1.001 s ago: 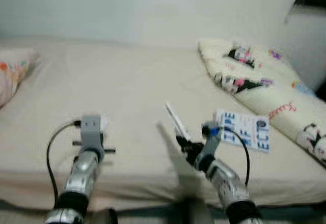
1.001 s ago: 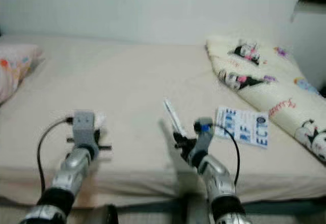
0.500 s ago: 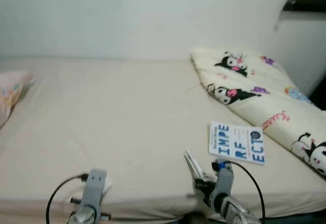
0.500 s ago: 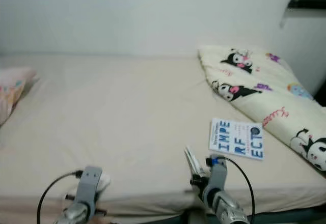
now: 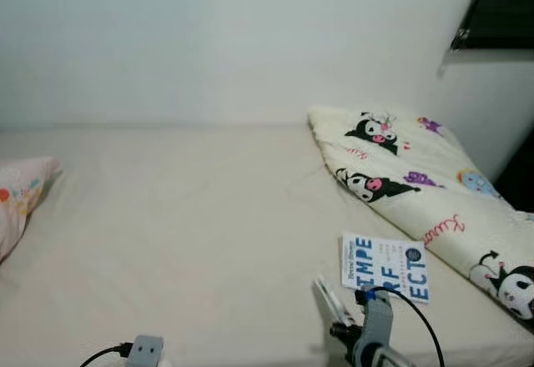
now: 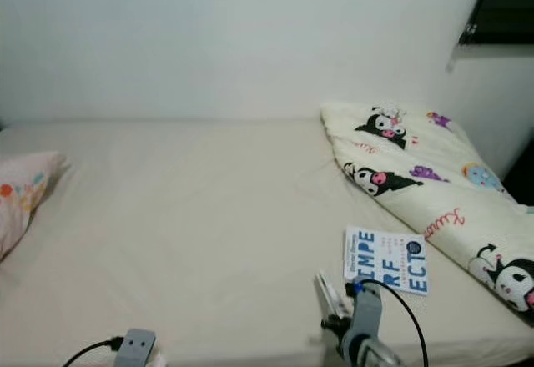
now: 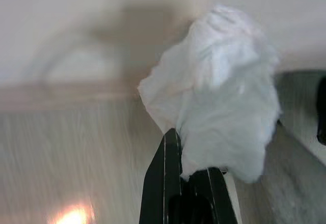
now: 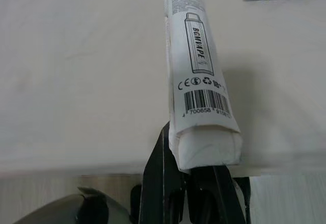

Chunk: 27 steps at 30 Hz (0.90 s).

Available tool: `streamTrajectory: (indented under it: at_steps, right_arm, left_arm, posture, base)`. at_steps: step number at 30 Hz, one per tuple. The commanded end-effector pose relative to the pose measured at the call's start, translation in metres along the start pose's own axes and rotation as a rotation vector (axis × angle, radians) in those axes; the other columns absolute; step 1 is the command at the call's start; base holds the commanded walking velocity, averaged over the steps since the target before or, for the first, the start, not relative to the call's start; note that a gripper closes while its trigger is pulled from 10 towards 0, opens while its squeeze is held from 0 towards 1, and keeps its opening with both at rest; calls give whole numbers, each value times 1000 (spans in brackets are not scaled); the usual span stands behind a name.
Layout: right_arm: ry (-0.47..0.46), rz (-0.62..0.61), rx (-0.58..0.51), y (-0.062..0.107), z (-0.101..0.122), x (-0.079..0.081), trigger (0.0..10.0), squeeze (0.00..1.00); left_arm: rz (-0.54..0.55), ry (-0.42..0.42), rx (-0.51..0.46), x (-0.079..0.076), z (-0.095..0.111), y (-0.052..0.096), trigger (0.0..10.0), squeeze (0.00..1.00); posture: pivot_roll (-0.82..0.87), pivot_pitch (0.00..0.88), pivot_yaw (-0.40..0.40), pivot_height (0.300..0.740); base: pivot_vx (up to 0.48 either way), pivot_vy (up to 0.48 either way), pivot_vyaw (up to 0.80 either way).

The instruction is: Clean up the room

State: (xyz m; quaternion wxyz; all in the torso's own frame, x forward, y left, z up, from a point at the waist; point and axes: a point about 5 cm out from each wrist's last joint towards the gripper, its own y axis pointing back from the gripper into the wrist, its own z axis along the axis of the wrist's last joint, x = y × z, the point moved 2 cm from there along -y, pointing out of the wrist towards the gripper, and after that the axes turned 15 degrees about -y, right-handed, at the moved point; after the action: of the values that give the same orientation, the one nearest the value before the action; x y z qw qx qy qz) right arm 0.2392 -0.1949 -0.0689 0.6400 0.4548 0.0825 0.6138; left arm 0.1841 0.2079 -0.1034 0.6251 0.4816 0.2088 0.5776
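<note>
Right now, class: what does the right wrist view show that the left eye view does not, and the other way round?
The right wrist view alone makes the barcode and print on the white box readable, held in the right gripper. The left eye view alone shows the cartoon-print blanket and pink pillow. Both show the cream bed, the box and the blue-lettered book.

— What is carrying everything here?

— A bed (image 6: 183,217) with a plain cream sheet is stretching across the room against the pale wall.

— What is lying on it?

— 3 things. A folded cream blanket (image 6: 421,179) printed with cartoon characters is lying along the robot's right side. A white book (image 6: 385,260) with blue lettering is resting flat just beside the blanket's near edge. A pink patterned pillow (image 6: 21,196) is sitting at the far left edge, well apart from both.
</note>
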Motion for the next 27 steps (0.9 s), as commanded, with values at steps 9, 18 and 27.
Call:
streamTrajectory:
  at_steps: [9, 18, 27]
  right_arm:
    - [65, -186, 72, 8, -22, -24, 0, 0]
    - [94, -270, 127, 22, -44, -47, 10000, 0]
    - [118, -278, 123, 22, -45, -47, 10000, 0]
  left_arm:
    - [-23, -15, -44, -4, 14, -1, 10000, 0]
    - [-29, 47, -42, -8, 15, -1, 10000, 0]
    - [-19, 49, -29, -7, 12, -1, 10000, 0]
  posture:
    - [31, 0, -29, 740]
    - [34, 0, -37, 740]
    - [28, 0, -35, 740]
  base:
    - [0, 0, 0]
    - [-67, 62, 176]
    - [-265, 229, 781]
